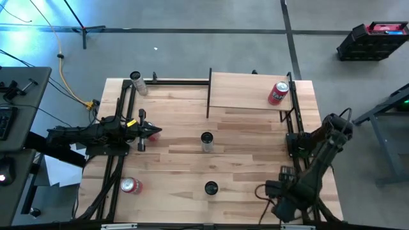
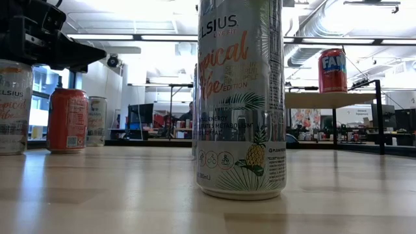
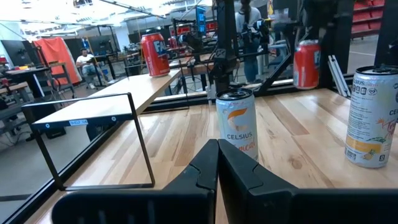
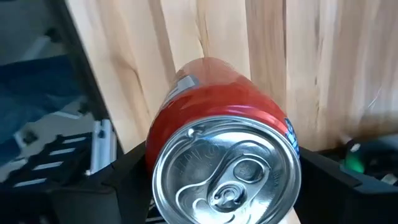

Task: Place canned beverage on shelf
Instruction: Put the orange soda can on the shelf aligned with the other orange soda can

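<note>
High view: the shelf [image 1: 246, 91] at the table's far edge already carries one red can [image 1: 277, 93]; the right gripper [image 4: 217, 180], at the near right corner, clamps another red can [image 4: 214, 112], seemingly for delivery there. The left gripper [image 3: 216, 163] waits at the left side, fingers together, empty, facing a standing silver can [image 3: 236, 122].

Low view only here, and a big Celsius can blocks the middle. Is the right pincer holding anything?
Observer: Yes. The right pincer has a red can between its fingers, with the can's top facing its wrist camera.
Operator: And the left one?
Observer: The left pincer is shut with nothing in it, pointing at the middle Celsius can.
Operator: Where on the shelf is the can I see?
Observer: The Fanta can stands at the end of the shelf nearer the right arm.
</note>
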Motion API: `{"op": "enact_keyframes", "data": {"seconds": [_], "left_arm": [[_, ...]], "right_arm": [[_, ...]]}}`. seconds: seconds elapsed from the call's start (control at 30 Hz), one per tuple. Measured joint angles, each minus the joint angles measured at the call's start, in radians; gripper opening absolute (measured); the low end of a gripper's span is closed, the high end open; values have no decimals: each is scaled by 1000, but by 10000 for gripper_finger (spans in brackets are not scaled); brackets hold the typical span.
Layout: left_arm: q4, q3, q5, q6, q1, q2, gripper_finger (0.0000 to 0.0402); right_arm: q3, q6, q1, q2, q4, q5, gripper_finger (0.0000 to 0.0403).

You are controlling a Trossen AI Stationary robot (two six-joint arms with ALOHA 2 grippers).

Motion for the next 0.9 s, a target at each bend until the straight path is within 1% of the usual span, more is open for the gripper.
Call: {"op": "enact_keyframes", "data": {"seconds": [0.1, 0.17, 0.33, 0.47, 0.53, 0.67, 0.9], "left_arm": [[0, 0, 0, 0, 0, 0, 3], [0, 0, 0, 0, 0, 0, 3], [0, 0, 0, 0, 0, 0, 3], [0, 0, 0, 0, 0, 0, 3], [0, 0, 0, 0, 0, 0, 3], [0, 0, 0, 0, 0, 0, 3], [0, 0, 0, 0, 0, 0, 3]], "right_arm": [[91, -73, -38, 0, -89, 24, 284], [156, -121, -60, -1, -140, 84, 284], [281, -292, -144, -7, -126, 220, 284], [363, -472, -254, -9, -136, 242, 284], [409, -574, -325, -9, -128, 254, 284], [493, -778, -503, -24, -132, 317, 284], [600, -1087, -900, -77, -132, 414, 284]]}}
